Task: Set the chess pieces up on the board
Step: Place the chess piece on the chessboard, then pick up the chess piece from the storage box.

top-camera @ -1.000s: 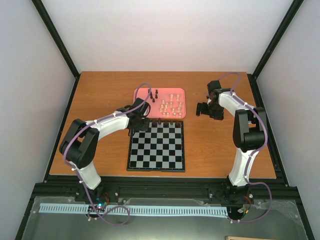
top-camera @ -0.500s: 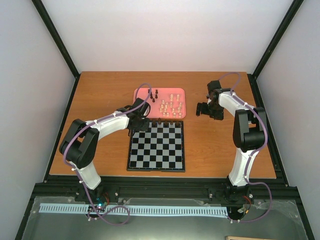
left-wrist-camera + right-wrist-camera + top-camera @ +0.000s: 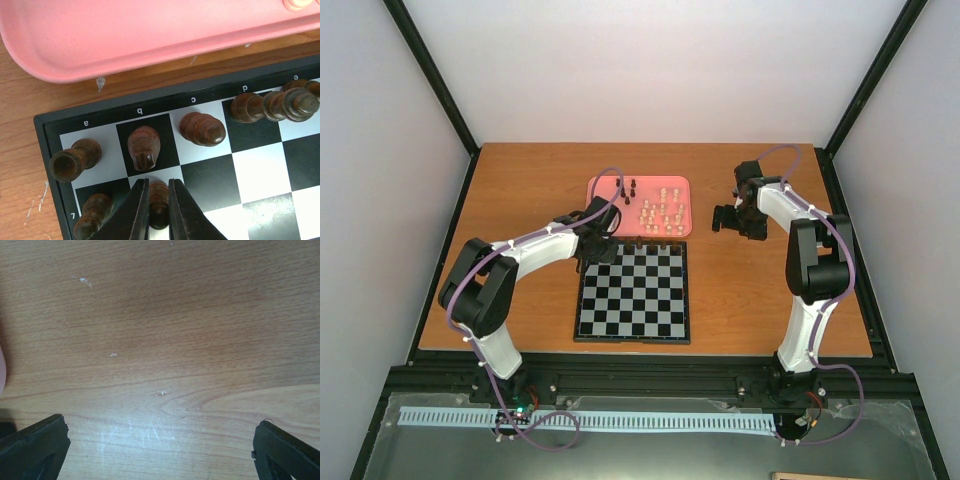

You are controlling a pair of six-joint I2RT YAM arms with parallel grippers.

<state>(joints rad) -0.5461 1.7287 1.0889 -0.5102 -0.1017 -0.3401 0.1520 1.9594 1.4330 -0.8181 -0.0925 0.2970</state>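
Pawn work sat with your left arm: your left gripper point(image 3: 158, 186) had its two fingers pressed against the sides of a dark pawn point(image 3: 159, 207), which stood upright on the pale square of the b file, one row in from the far edge of the board point(image 3: 260, 170). A second pawn point(image 3: 92, 215) stood just beside it on the dark square of the a file. Along the edge row you had a rook point(image 3: 75, 160) on a, a knight point(image 3: 144, 147) on b, a bishop point(image 3: 202, 128) on c, and two taller dark pieces point(image 3: 295, 102) on d and e, all upright. The pink tray point(image 3: 125, 45) lay just beyond that edge, with a strip of bare table point(image 3: 30, 100) between them.

From above, the tray held a cluster of cream pieces point(image 3: 660, 215) and a few dark pieces point(image 3: 628, 188) near its far left corner.

Your right gripper point(image 3: 160, 440) was spread wide, holding nothing, above bare wood to the right of the tray and well apart from the board.
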